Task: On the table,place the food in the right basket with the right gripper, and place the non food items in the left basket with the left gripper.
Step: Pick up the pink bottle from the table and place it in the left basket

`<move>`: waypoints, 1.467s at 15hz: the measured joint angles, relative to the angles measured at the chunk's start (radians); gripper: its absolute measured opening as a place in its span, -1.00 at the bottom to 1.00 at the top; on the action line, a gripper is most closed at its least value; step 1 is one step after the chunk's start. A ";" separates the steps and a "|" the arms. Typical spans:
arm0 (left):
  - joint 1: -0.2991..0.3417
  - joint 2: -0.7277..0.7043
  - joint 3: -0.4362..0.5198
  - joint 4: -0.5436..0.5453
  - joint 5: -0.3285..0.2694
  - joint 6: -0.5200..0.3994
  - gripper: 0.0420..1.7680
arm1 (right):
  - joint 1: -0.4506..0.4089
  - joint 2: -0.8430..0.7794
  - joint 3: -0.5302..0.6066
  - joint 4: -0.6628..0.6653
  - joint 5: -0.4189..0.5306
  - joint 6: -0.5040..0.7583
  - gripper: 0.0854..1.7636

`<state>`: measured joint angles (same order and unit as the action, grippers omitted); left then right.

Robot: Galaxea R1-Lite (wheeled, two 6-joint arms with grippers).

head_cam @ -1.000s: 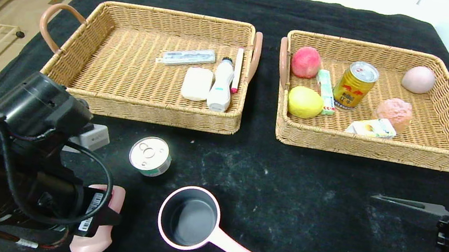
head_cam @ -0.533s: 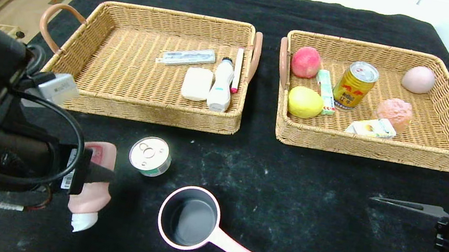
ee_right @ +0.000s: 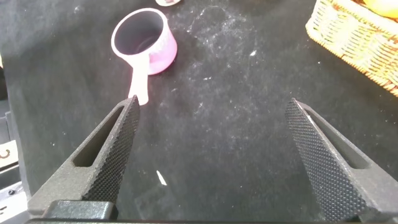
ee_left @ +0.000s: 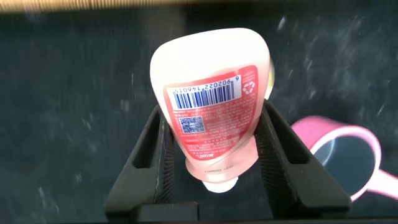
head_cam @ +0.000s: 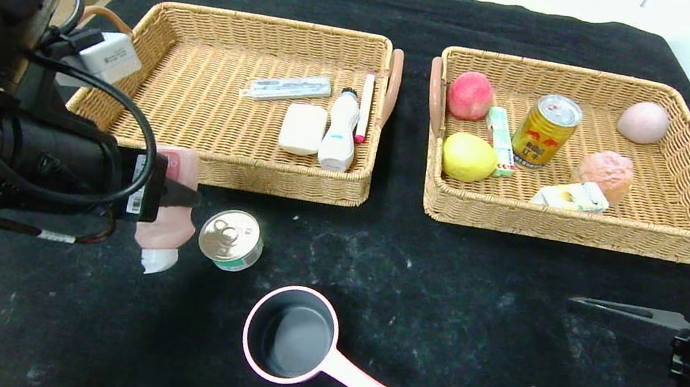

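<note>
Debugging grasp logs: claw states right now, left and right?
Left claw: shut on the pink bottle, held above the table.
Right claw: open, empty, parked low on the robot's right.

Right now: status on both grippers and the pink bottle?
Left gripper shut on pink bottle, short of left basket. Right gripper open, parked. Tin can beside the bottle, not blocking.

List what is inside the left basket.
Left basket holds a clear flat pack, a white soap bar, a white bottle and a thin stick. The left arm hides its near-left corner.
</note>
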<state>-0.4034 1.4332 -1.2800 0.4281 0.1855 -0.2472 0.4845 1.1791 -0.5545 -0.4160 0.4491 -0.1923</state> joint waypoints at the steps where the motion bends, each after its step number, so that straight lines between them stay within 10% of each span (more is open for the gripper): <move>1: 0.007 0.013 -0.023 -0.030 -0.001 0.002 -0.07 | 0.000 0.000 0.001 -0.001 -0.006 0.000 0.94; 22: 0.119 0.410 -0.575 -0.165 -0.035 0.041 -0.07 | -0.001 -0.006 0.002 0.004 -0.013 0.005 0.94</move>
<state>-0.2843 1.8430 -1.8551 0.2634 0.1504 -0.2057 0.4838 1.1734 -0.5521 -0.4117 0.4357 -0.1870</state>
